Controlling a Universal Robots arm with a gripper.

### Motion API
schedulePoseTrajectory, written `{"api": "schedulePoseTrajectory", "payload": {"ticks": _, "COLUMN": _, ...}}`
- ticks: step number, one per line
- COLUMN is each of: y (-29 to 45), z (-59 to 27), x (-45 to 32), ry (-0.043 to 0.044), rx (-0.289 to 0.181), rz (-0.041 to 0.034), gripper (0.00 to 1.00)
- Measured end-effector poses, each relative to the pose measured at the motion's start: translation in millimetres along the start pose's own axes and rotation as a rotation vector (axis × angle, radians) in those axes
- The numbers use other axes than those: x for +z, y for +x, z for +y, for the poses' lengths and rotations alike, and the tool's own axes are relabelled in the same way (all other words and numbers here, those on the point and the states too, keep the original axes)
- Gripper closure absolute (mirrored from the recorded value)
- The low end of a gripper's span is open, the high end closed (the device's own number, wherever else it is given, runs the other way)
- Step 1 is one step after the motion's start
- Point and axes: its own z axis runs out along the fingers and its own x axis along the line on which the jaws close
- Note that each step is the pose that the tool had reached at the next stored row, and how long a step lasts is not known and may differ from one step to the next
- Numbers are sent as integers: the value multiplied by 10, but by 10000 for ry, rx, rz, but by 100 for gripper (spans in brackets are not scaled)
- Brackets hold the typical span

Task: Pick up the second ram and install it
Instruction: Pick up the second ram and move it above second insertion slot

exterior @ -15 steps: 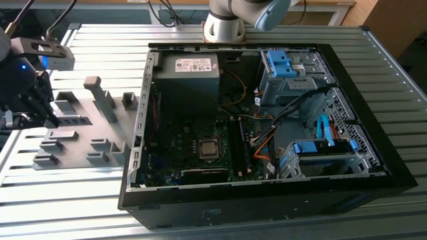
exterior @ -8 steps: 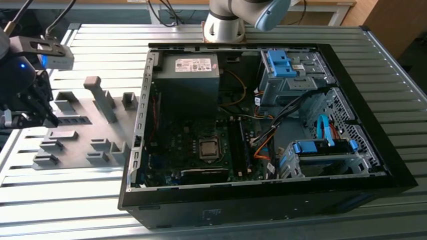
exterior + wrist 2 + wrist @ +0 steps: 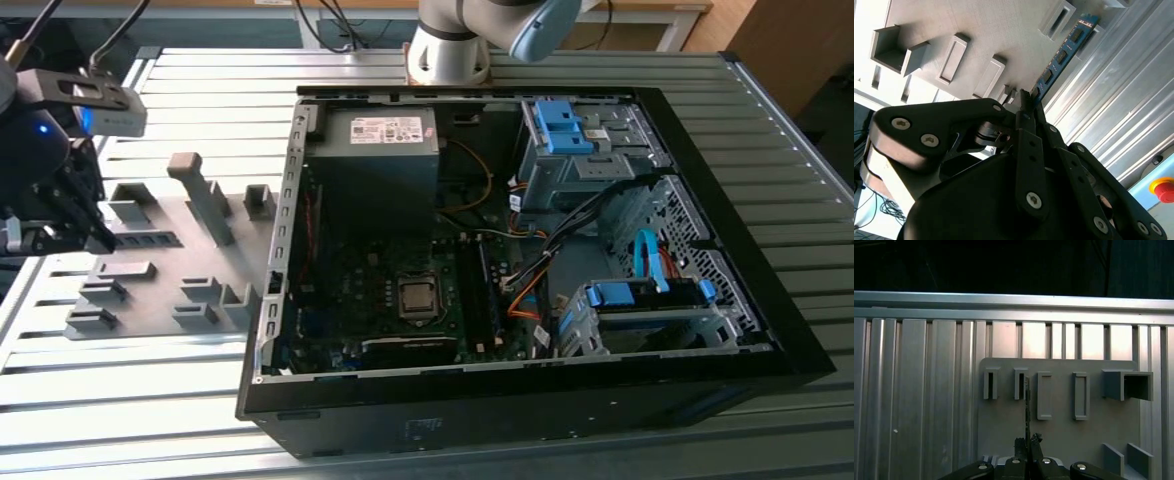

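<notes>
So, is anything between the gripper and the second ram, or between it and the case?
No: the gripper is shut on the second ram, over the grey fixture plate. Toward the open computer case, the tall grey post on the plate and the case's side wall facing the plate stand between.

Ribbed metal table (image 3: 134, 400), grey fixture plate (image 3: 167, 275), open computer case (image 3: 534, 420)

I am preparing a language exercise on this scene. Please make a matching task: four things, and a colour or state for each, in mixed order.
1 second ram
2 fixture plate
3 computer case
4 emergency stop button

a red
b black, side open
c grey, with slots
d blue-green, gripped by the tool

Pairs: 1-d, 2-c, 3-b, 4-a
</notes>
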Motion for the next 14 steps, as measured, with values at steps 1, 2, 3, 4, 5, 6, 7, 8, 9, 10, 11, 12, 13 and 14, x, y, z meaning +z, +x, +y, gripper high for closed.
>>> {"api": "schedulePoseTrajectory", "payload": {"ticks": 1, "y": 0, "z": 0, "x": -3, "ry": 0, "rx": 0, "rz": 0, "gripper": 86}}
{"api": "schedulePoseTrajectory", "payload": {"ticks": 2, "y": 0, "z": 0, "x": -7, "ry": 0, "rx": 0, "rz": 0, "gripper": 86}}
{"api": "schedulePoseTrajectory", "payload": {"ticks": 3, "y": 0, "z": 0, "x": -10, "ry": 0, "rx": 0, "rz": 0, "gripper": 86}}
{"api": "schedulePoseTrajectory", "payload": {"ticks": 4, "y": -1, "z": 0, "x": -13, "ry": 0, "rx": 0, "rz": 0, "gripper": 86}}
{"api": "schedulePoseTrajectory", "payload": {"ticks": 5, "y": -1, "z": 1, "x": -16, "ry": 0, "rx": 0, "rz": 0, "gripper": 86}}
{"api": "schedulePoseTrajectory", "payload": {"ticks": 6, "y": -1, "z": 1, "x": -19, "ry": 0, "rx": 0, "rz": 0, "gripper": 86}}
{"api": "schedulePoseTrajectory", "payload": {"ticks": 7, "y": -1, "z": 1, "x": -22, "ry": 0, "rx": 0, "rz": 0, "gripper": 86}}
{"api": "schedulePoseTrajectory", "payload": {"ticks": 8, "y": -1, "z": 1, "x": -25, "ry": 0, "rx": 0, "rz": 0, "gripper": 86}}
{"api": "schedulePoseTrajectory", "payload": {"ticks": 9, "y": -1, "z": 1, "x": -28, "ry": 0, "rx": 0, "rz": 0, "gripper": 86}}
{"api": "schedulePoseTrajectory", "payload": {"ticks": 10, "y": -1, "z": 1, "x": -31, "ry": 0, "rx": 1, "rz": 0, "gripper": 86}}
{"api": "schedulePoseTrajectory", "payload": {"ticks": 11, "y": -1, "z": 1, "x": -33, "ry": 0, "rx": 0, "rz": 0, "gripper": 86}}
{"api": "schedulePoseTrajectory", "payload": {"ticks": 12, "y": -1, "z": 1, "x": -36, "ry": 0, "rx": 0, "rz": 0, "gripper": 86}}
{"api": "schedulePoseTrajectory", "payload": {"ticks": 13, "y": -1, "z": 1, "x": -39, "ry": 0, "rx": 0, "rz": 1, "gripper": 86}}
{"api": "schedulePoseTrajectory", "payload": {"ticks": 14, "y": -2, "z": 1, "x": -42, "ry": 0, "rx": 0, "rz": 0, "gripper": 86}}
